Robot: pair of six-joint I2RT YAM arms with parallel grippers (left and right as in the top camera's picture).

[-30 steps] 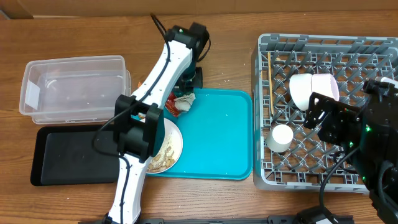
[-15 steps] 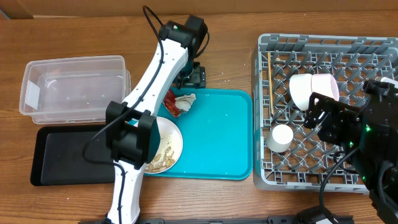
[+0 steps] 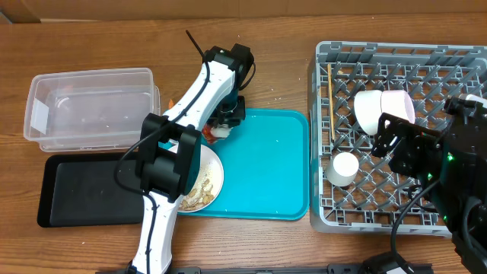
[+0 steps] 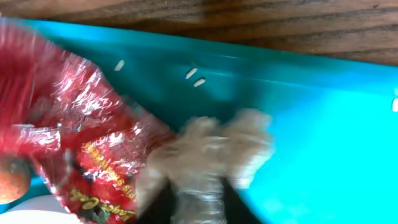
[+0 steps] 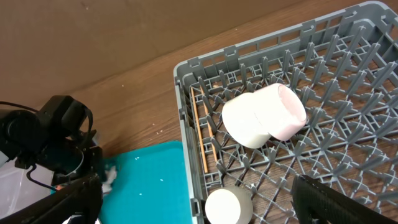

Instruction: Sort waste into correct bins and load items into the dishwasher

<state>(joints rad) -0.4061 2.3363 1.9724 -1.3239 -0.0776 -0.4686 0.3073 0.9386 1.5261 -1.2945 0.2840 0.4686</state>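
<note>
My left gripper is down at the teal tray's far left corner, shut on the crumpled white tissue. In the left wrist view the tissue sits between my dark fingers, with the red wrapper touching it on the left and an orange carrot end beside that. The white plate holds rice bits. My right gripper is open and empty over the grey rack, which holds the white bowl, pink bowl, cup and chopsticks.
The clear tub and the black tray lie left of the teal tray. A few rice grains lie on the teal tray. The right wrist view shows the rack, bowls and cup.
My left gripper moved from the bare table behind the teal tray back down onto the tray corner, and the tissue is now between its fingers. The right arm has not moved.
</note>
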